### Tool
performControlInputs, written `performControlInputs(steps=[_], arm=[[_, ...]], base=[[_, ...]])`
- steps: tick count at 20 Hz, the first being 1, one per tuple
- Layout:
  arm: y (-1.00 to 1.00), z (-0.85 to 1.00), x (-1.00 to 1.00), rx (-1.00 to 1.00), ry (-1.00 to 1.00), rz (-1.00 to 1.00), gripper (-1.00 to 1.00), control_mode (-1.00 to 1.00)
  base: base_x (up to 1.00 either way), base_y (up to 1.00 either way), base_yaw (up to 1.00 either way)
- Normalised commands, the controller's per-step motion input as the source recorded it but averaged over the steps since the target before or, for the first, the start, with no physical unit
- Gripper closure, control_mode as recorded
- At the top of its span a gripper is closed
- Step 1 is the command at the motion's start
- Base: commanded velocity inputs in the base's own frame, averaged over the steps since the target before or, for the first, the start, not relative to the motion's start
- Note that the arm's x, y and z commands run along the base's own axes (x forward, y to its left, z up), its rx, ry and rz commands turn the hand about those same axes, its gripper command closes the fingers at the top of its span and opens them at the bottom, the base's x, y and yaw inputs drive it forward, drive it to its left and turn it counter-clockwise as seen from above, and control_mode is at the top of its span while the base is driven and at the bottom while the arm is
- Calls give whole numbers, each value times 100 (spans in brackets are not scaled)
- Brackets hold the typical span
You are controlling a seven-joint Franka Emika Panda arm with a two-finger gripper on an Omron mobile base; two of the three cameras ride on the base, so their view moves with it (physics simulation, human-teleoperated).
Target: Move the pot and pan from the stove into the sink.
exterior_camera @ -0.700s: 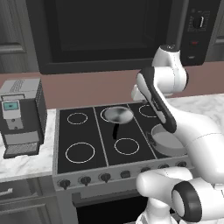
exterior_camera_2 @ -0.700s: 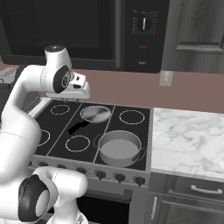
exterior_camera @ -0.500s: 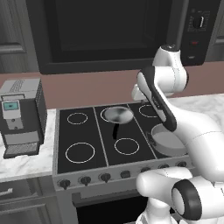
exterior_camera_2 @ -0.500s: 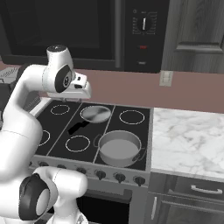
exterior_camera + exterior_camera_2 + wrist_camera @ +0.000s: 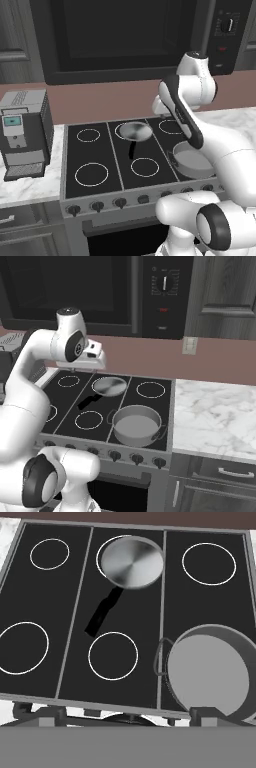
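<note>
Stove (image 5: 130, 612): a black glass cooktop with six white ring marks, spread directly beneath the end effector. A steel front edge carries a row of black knobs (image 5: 114, 455), seen in the right base view.

Surface (image 5: 215, 416): white marble, running off to the right of the stove in the right base view, well apart from the end effector. A strip of it also lies left of the stove in the left base view.

Coffee machine (image 5: 22, 132): a grey and black box standing on the marble left of the stove, far from the end effector.

Pot (image 5: 207, 674): wide, shallow grey metal with straight walls, sitting on the front right burner. In the hand view it lies just ahead of the right finger tip, at the lower right. One loop handle (image 5: 161, 657) shows on its left side.

Pan (image 5: 132, 562): a round shiny silver skillet on the back middle burner, at the far end of the hand view from the finger tips. Its long dark handle (image 5: 102, 614) runs back toward the front of the stove, angled left. Pan and pot are apart, not touching.

End effector (image 5: 95, 358): held in the air above the front of the stove, hanging off the white wrist. Its fingers stand wide apart and carry nothing. In the hand view the dark tips (image 5: 47, 714) rise near the front edge of the stove.
</note>
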Motion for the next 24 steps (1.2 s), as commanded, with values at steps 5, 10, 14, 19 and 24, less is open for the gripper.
performControlInputs(steps=[5,10,14,19,24], arm=[[-77,-24,-3,17,0,-1,-100,-100],[-39,-24,-2,4,1,0,-100,-100],[0,-11,0,-4,0,0,-100,-100],[0,-29,-8,-10,0,5,-100,-100],[0,-35,-11,-11,0,9,-100,-100]], base=[[0,0,0],[0,0,0],[0,0,0],[0,0,0],[0,0,0]])
